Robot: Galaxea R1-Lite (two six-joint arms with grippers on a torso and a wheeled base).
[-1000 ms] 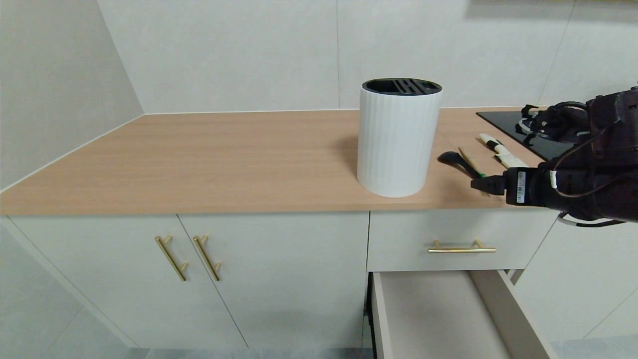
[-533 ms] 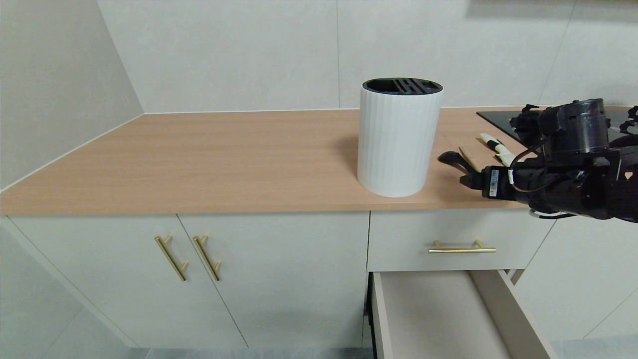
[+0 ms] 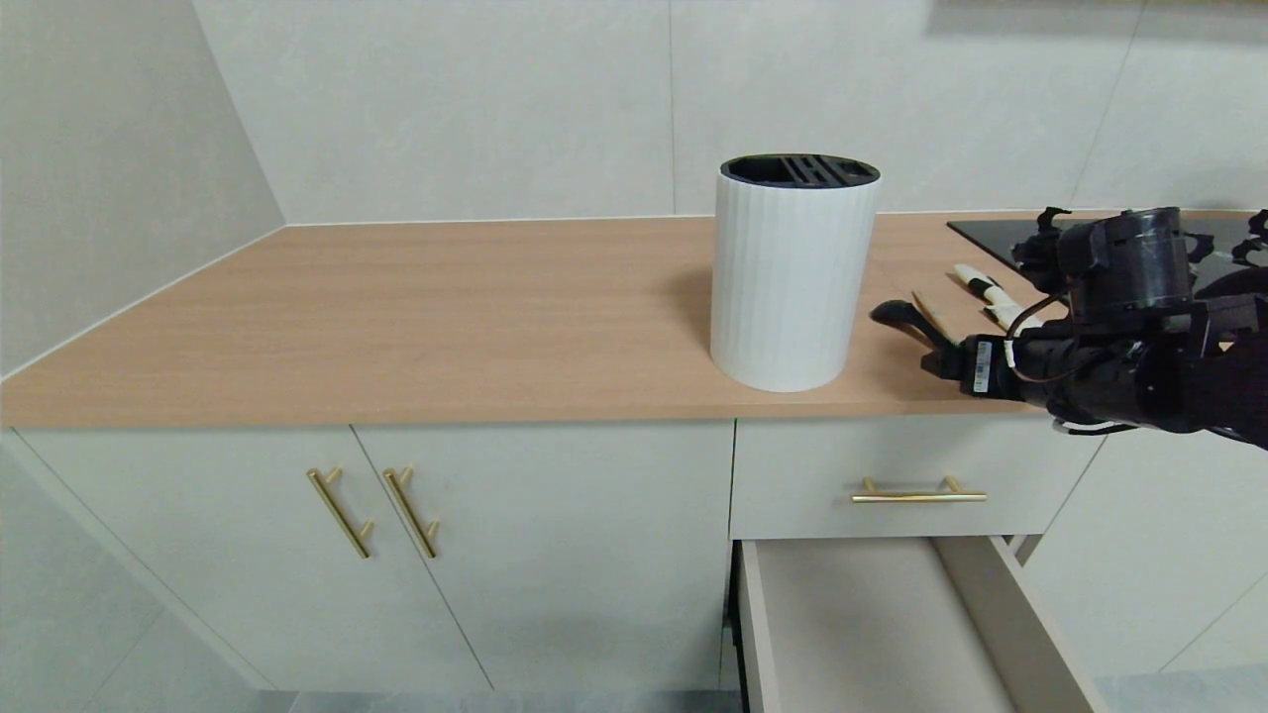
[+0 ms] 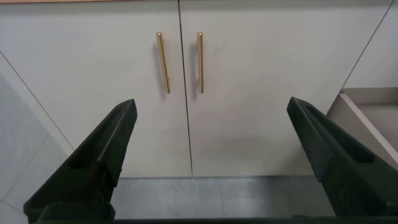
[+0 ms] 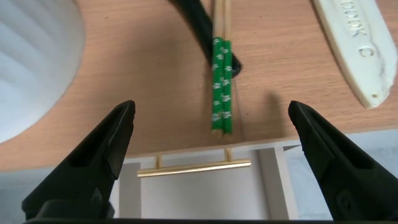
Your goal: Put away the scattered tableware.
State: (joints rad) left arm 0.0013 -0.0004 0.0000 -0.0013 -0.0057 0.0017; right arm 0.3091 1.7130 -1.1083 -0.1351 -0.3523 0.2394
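On the wooden counter, right of the white ribbed utensil holder [image 3: 792, 272], lie a black spoon [image 3: 897, 315], a pair of wooden chopsticks [image 3: 931, 319] and a white knife [image 3: 996, 297]. My right gripper [image 3: 941, 361] hovers open over the counter's front edge, just above the chopsticks' green ends [image 5: 222, 87]. The black spoon's handle [image 5: 199, 31] crosses under the chopsticks, with the knife [image 5: 357, 50] off to one side and the holder [image 5: 31, 62] to the other. My left gripper [image 4: 211, 112] is open and low, facing the cupboard doors.
A lower drawer [image 3: 753, 624] stands pulled out below the counter's right end. Above it is a shut drawer with a brass handle [image 3: 918, 492]. A black cooktop [image 3: 1001, 243] lies at the counter's far right. Two brass door handles [image 4: 180, 62] mark the cupboard.
My right arm has turned at the wrist and drawn in over the counter edge. Its gripper tip has shifted slightly left toward the chopsticks. The tableware has not moved.
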